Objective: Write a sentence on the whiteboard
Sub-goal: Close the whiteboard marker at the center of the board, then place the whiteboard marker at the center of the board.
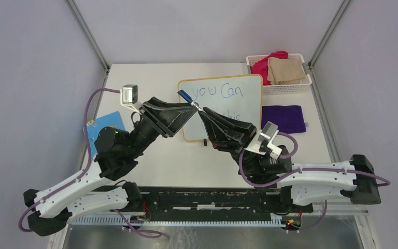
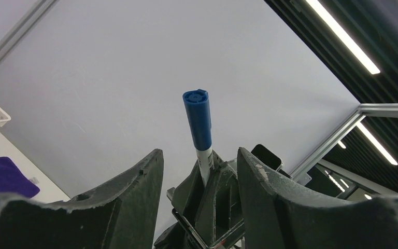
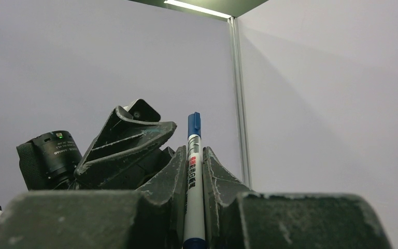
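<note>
The whiteboard (image 1: 249, 98) lies flat on the desk (image 1: 155, 83) in the upper middle of the top view, tilted slightly so its left side sits lower in the frame. The sentence (image 1: 218, 92) is on it in blue: "you Can" reads clearly along the top line, while the second line is partly hidden behind the right hand (image 3: 194, 153). That hand is clamped on a white marker (image 3: 194, 171), whose blue end pokes toward the upper left above the board's left edge. The left hand (image 2: 199, 153) meets it tip to tip over that edge, fingers spread apart; in the left wrist view the marker stands between them with a gap on each side. At the board's right edge a purple cloth (image 1: 285, 118) lies just beside it, and a white basket (image 1: 285, 88) of pink and tan cloths sits near the board's upper right corner. A blue card (image 1: 103, 124) lies at the desk's left edge, under the left arm. Bare desk shows left of the board, and a band of it below the board toward the arm bases.
</note>
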Available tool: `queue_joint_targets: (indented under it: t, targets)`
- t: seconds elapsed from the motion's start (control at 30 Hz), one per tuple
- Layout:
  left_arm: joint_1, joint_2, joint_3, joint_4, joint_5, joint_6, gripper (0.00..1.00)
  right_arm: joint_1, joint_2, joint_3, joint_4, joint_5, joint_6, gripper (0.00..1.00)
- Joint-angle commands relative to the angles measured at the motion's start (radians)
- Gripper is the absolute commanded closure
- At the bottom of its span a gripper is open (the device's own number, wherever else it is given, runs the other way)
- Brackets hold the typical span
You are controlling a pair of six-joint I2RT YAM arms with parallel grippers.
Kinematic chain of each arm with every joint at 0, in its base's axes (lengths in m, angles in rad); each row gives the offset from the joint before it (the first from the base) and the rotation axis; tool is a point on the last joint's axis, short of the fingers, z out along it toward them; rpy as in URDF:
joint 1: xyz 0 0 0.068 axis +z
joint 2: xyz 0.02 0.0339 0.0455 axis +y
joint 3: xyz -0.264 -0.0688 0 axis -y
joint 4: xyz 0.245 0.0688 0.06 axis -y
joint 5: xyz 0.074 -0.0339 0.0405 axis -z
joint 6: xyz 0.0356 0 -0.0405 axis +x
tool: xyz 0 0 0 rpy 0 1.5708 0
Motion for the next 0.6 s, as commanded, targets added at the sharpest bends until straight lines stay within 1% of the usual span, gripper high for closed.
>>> queue_joint_targets:
  t: [0.0,0.13,0.23,0.33,0.5,0.57]
  targets:
    - [-0.003,0.020,0.054,0.025,0.037,0.061,0.41,0.001,-0.016,0.005,0.010,-0.024,0.029,1.00]
    - [-0.004,0.024,0.058,0.031,0.053,0.071,0.51,0.000,-0.016,0.005,0.000,-0.023,0.034,1.00]
    - [-0.004,0.021,0.055,0.030,0.049,0.074,0.56,0.000,-0.017,0.002,0.001,-0.023,0.037,1.00]
    - [-0.004,0.011,0.051,0.030,0.035,0.075,0.56,0.001,-0.016,0.002,0.001,-0.024,0.038,1.00]
    - [-0.003,-0.004,0.051,0.024,0.018,0.089,0.48,0.000,-0.015,0.001,0.003,-0.028,0.040,1.00]
    - [-0.004,-0.012,0.050,0.018,0.002,0.093,0.47,0.000,-0.015,0.002,0.002,-0.028,0.042,1.00]
